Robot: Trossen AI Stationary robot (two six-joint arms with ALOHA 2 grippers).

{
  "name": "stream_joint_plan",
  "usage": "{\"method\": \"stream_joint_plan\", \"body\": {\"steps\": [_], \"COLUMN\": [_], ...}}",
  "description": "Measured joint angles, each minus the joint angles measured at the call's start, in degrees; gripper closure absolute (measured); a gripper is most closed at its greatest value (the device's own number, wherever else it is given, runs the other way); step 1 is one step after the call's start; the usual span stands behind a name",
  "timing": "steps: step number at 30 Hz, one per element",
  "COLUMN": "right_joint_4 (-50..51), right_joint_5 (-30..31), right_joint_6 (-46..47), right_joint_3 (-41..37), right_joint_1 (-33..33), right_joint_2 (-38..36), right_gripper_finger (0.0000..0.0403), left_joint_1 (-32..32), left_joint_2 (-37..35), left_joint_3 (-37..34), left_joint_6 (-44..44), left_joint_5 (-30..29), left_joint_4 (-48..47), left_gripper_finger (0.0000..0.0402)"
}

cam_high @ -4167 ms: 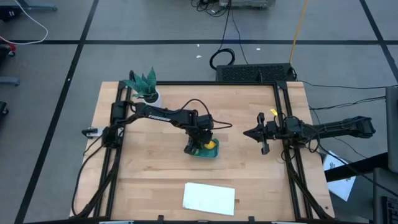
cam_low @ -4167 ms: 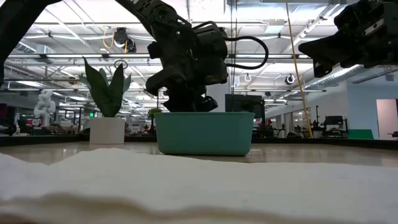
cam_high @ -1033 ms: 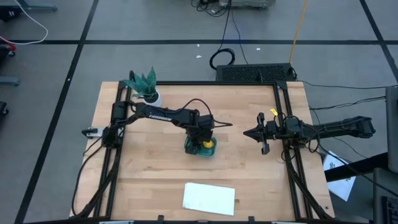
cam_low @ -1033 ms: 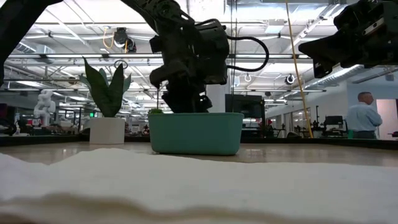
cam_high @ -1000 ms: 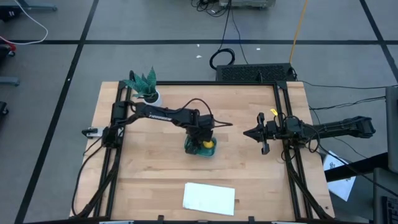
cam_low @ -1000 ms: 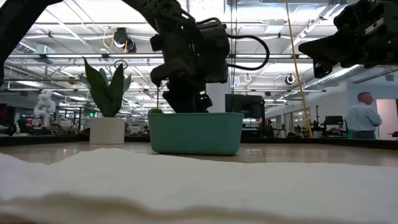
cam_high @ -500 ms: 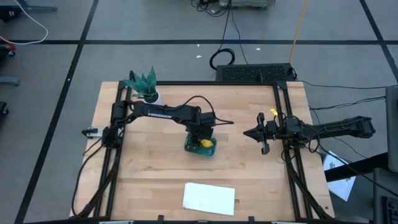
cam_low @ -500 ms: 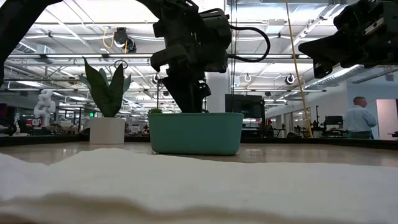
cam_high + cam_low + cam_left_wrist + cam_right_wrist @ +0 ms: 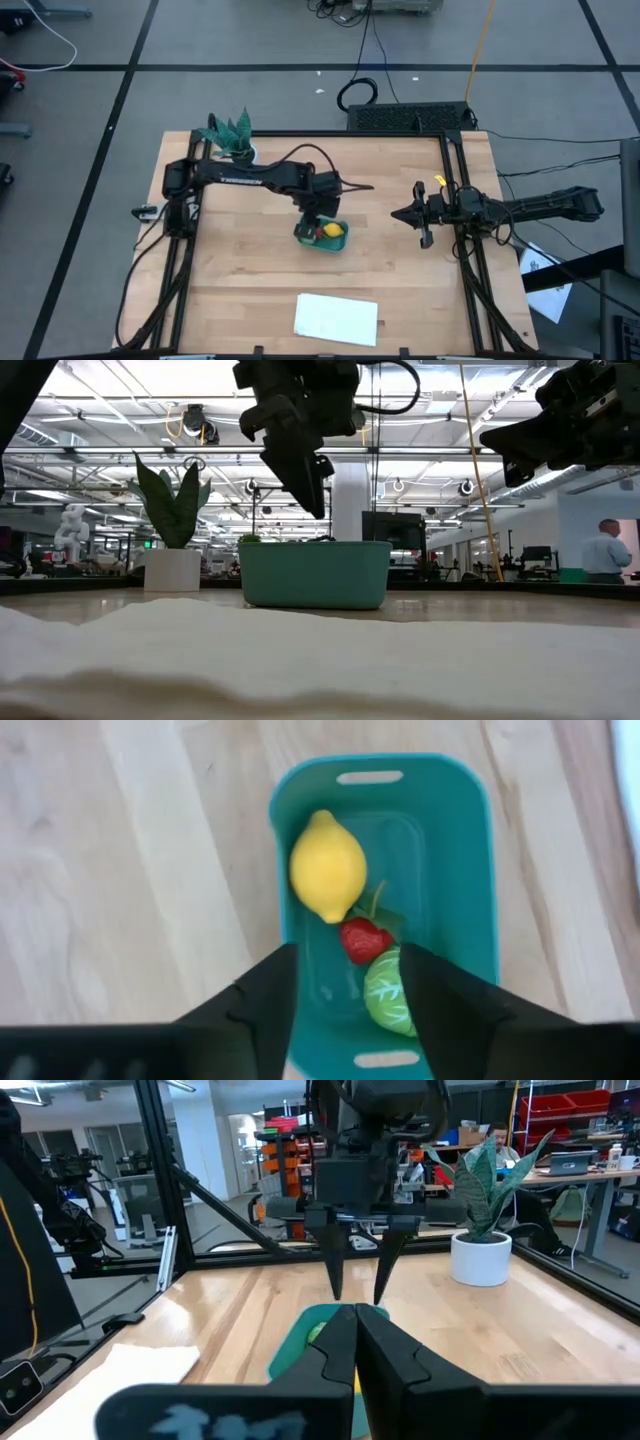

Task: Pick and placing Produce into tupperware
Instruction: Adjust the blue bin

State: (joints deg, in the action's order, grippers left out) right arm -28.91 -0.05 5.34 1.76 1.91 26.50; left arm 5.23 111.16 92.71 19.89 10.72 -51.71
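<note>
The teal tupperware (image 9: 322,236) stands on the wooden table near its middle. In it lie the yellow lemon (image 9: 327,867), the small red piece (image 9: 364,940) and the round light-green piece (image 9: 386,992), all resting on its floor. My left gripper (image 9: 312,490) hangs open above the tupperware (image 9: 315,573), fingers pointing steeply down, clear of the rim, with nothing between them. In the left wrist view its fingers (image 9: 350,958) frame the red and green pieces from above. My right gripper (image 9: 400,213) waits shut at the table's right side, pointing level toward the tupperware.
A potted plant (image 9: 235,140) in a white pot stands at the table's far left corner. A flat white sheet (image 9: 336,317) lies near the front edge. Bare wood surrounds the tupperware. A person (image 9: 605,550) stands far off in the room behind.
My left gripper has risen straight up out of the tupperware, from fingertips below its rim to well above it, carrying nothing. The tupperware and the three pieces inside have shifted slightly toward the table's far left.
</note>
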Motion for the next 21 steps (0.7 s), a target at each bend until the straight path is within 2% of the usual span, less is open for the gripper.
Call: {"method": "stream_joint_plan", "body": {"steps": [5, 12, 15, 21], "right_joint_4": [0.0, 0.0, 0.0, 0.0], "right_joint_5": [0.0, 0.0, 0.0, 0.0], "right_joint_6": [0.0, 0.0, 0.0, 0.0], "right_joint_3": [0.0, 0.0, 0.0, 0.0], "right_joint_1": [0.0, 0.0, 0.0, 0.0], "right_joint_2": [0.0, 0.0, 0.0, 0.0], "right_gripper_finger": [0.0403, 0.0403, 0.0403, 0.0403], "left_joint_1": [0.5, 0.9, 0.8, 1.6], "left_joint_2": [-0.4, -0.4, -0.4, -0.4], "left_joint_3": [0.0, 0.0, 0.0, 0.0], "left_joint_6": [-0.1, 4.3, 4.7, 4.3], "left_joint_5": [-0.2, 6.8, 7.2, 3.6], "left_joint_4": [-1.3, -6.1, -7.2, -9.3], "left_gripper_finger": [0.0285, 0.0354, 0.0385, 0.0396]}}
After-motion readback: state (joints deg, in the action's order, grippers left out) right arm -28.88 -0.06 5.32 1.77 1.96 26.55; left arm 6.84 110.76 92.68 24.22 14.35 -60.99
